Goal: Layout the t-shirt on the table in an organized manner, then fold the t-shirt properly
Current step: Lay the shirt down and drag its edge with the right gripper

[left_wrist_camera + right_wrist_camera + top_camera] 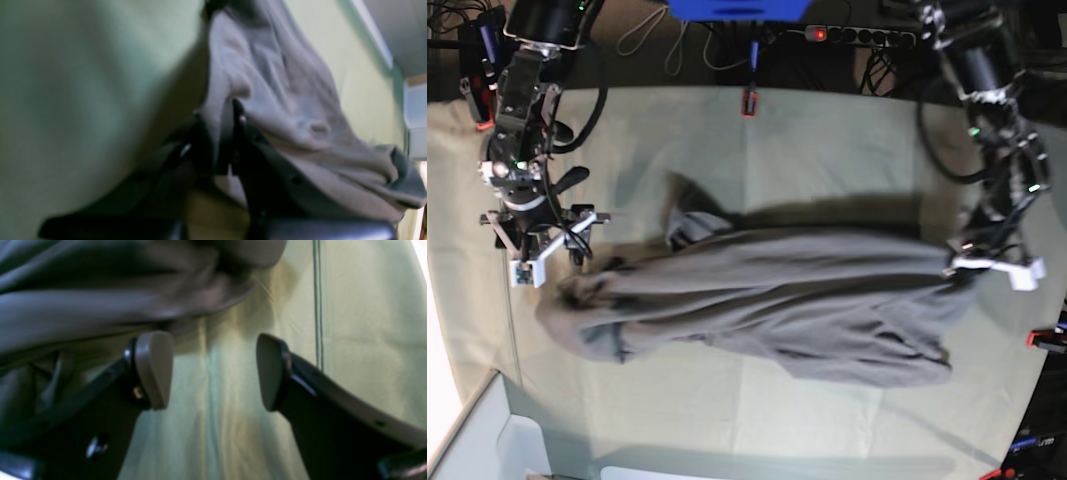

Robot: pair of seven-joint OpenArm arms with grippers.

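Green-clothed table (827, 140) under t-shirt (807, 300)

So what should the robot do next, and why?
Probably close the right pincer on the t-shirt's near end. Its pads stand wide apart and hold nothing, while the left pincer is already shut on cloth at the other end, so both could then stretch it flat.

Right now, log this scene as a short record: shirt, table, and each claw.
shirt: grey t-shirt, stretched across the table, bunched and wrinkled, not yet flat
table: pale green cloth, red clamp at far edge
left claw: shut on shirt fabric at one end
right claw: open, nothing between its pads, beside the shirt's other end
fold: not started
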